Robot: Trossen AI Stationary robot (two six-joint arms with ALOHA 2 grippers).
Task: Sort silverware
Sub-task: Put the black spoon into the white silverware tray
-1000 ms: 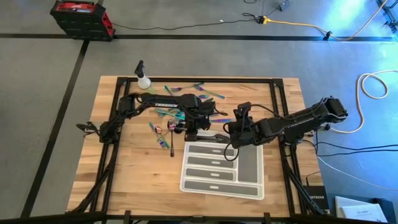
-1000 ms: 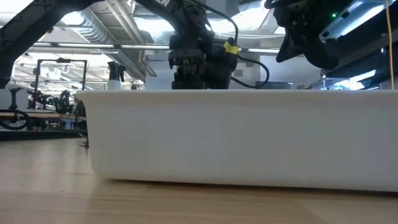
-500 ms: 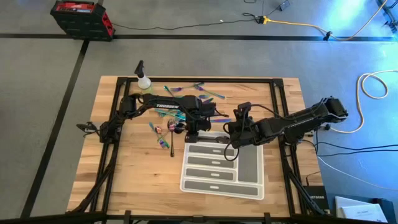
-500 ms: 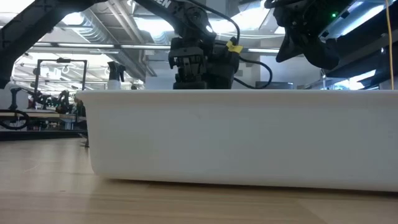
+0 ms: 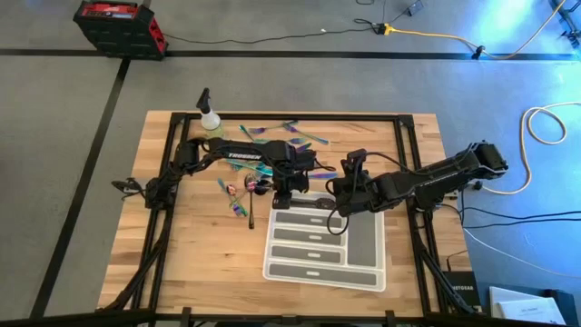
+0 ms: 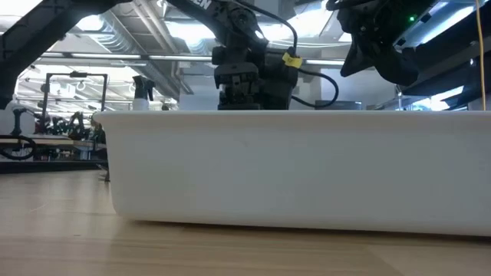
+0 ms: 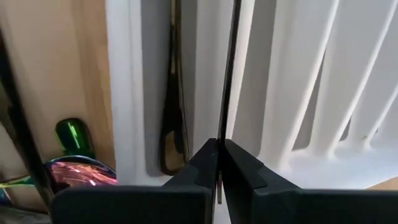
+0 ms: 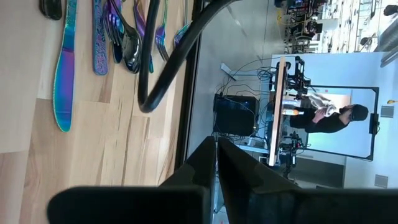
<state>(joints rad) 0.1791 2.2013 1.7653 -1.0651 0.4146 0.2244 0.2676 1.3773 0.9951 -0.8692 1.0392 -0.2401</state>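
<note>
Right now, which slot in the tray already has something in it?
The end slot nearest the loose silverware: a dark piece lies in it. The other slots look bare.

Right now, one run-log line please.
left end effector: shut on knife, over tray | right end effector: shut, empty

L pincer (image 5: 280,194) shifted slightly twd tray (image 5: 367,274), prob.

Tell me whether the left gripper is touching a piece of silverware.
Touching. The left wrist view shows the left gripper shut on a thin dark utensil above the tray.
</note>
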